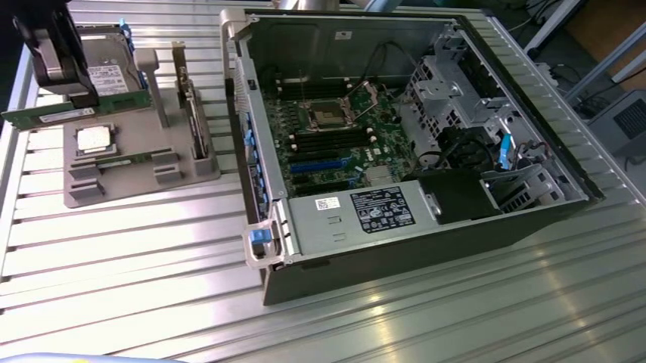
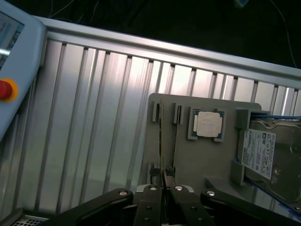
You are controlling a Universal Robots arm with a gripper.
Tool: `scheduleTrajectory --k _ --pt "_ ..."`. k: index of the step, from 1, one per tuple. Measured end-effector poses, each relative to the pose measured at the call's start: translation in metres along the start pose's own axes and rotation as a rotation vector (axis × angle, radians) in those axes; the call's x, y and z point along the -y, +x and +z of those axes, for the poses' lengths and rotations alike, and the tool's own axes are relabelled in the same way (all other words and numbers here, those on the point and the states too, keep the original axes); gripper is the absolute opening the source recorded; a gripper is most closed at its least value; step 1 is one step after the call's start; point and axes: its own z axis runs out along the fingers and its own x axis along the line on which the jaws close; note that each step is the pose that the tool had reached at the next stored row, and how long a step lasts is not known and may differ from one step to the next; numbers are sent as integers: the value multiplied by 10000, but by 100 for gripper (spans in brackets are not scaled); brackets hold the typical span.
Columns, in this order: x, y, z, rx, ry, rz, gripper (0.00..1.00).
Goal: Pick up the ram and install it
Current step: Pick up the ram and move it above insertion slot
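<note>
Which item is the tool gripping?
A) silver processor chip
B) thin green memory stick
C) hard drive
B: the tool is shut on the memory stick, while the processor chip and hard drive rest on the grey tray.

You've got a ribbed table [image 1: 151, 257] in bare shiny metal, holder [image 1: 131, 185] in matt grey plastic, ram [image 1: 71, 112] a green circuit board, processor [image 2: 209, 124] lid dull silver metal, gripper [image 2: 162, 173] in smooth black.
</note>
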Motion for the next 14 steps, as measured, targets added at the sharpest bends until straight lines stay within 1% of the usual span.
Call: scheduleTrajectory --k 3,7,9,14 --pt "-3 -2 -62 0 1 0 13" --pt "-5 -3 -120 0 1 0 13" --pt "-8 -4 -172 0 0 0 13" --pt "-11 -6 -250 0 1 0 13"
